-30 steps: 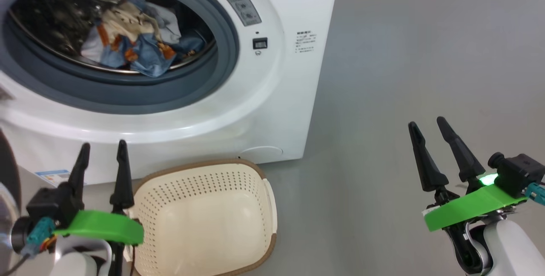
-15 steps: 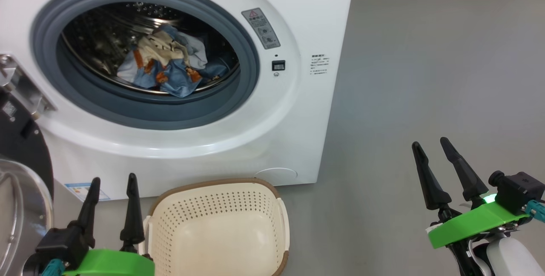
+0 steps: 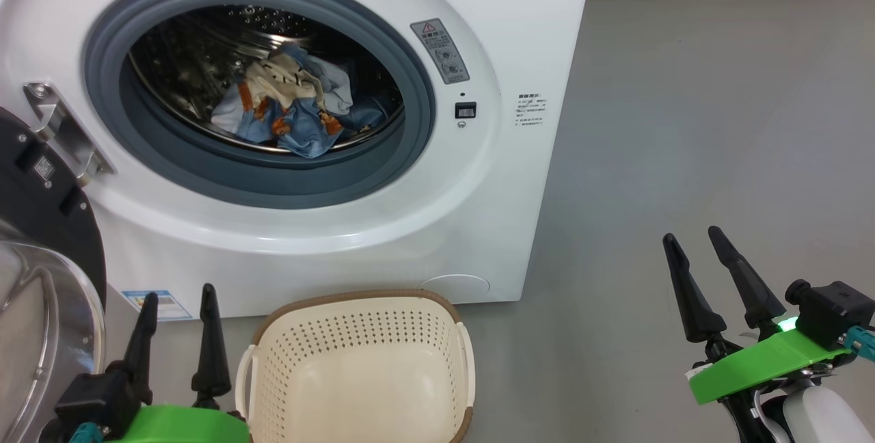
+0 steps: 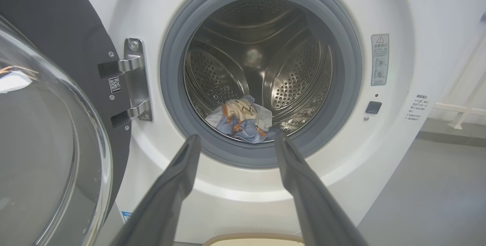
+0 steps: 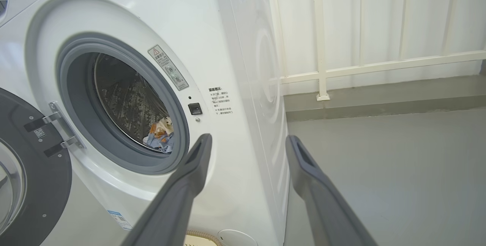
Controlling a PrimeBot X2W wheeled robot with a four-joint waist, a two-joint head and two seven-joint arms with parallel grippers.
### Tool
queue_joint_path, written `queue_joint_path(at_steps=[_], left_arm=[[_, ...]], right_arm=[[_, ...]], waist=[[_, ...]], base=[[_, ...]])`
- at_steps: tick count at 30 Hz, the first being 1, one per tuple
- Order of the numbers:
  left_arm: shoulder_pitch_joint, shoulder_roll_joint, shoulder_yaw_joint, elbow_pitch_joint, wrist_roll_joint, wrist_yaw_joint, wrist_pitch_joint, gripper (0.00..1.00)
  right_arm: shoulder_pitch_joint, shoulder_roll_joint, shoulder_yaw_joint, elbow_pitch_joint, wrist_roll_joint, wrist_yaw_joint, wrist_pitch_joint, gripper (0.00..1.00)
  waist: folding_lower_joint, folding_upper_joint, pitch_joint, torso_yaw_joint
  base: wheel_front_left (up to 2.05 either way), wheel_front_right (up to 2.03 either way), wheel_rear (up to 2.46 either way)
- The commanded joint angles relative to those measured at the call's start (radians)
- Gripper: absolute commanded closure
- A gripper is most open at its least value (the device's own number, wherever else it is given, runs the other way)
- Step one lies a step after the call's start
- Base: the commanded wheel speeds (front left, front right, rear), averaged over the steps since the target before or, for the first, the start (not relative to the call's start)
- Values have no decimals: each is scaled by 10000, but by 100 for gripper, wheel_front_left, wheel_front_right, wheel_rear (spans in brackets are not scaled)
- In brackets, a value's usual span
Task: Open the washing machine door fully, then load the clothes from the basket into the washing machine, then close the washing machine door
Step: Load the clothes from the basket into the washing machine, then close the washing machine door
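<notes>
Standing wide apart, the two dark fingers of the left end effector point(image 3: 179, 292) hold nothing and touch nothing. They hang above the floor point(image 3: 683, 122), just left of the basket point(image 3: 355, 297), and point up at the washing machine point(image 3: 478, 210). In the left wrist view the left end effector point(image 4: 236, 136) aims straight at the drum point(image 4: 296, 75), its tips framing the clothes point(image 4: 243, 120).

The right end effector point(image 3: 692, 234) is spread just as wide and is also empty. It hangs over bare floor, well to the right of the machine. In the right wrist view its fingers point(image 5: 190, 177) point toward the machine's front right corner.

The clothes point(image 3: 294, 118) are a crumpled bundle of light blue fabric with orange-brown prints and a cream patch on top. They lie at the bottom of the steel drum, behind the grey rubber ring point(image 3: 410, 156), and the bundle is wider than it is high, spreading across the drum mouth.

The washing machine door point(image 3: 41, 183) is swung out on the robot's left on its metal hinge point(image 3: 61, 128). Its dark grey inner face and clear glass bowl point(image 3: 41, 333) are turned toward the robot.

The basket stands upright on the floor, close in front of the machine, with its mouth up and its bare cream bottom showing. It has a handle on each side, and its near end is cut off by the frame, so its long axis cannot be told.
</notes>
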Motion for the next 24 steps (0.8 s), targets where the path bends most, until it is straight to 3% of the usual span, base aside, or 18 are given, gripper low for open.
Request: queue_joint_path(at_steps=[1,24], left_arm=[[-81,80,371,-295,93,-82,-53,0],[-8,-37,552,-185,16,-543,-53,0]], right_arm=[[62,-141,232,-231,-46,16,-48,0],[23,-173,435,-177,-2,16,-48,0]], waist=[[0,0,-21,-12],[0,0,-73,-129]], base=[[0,0,0],[0,0,0]])
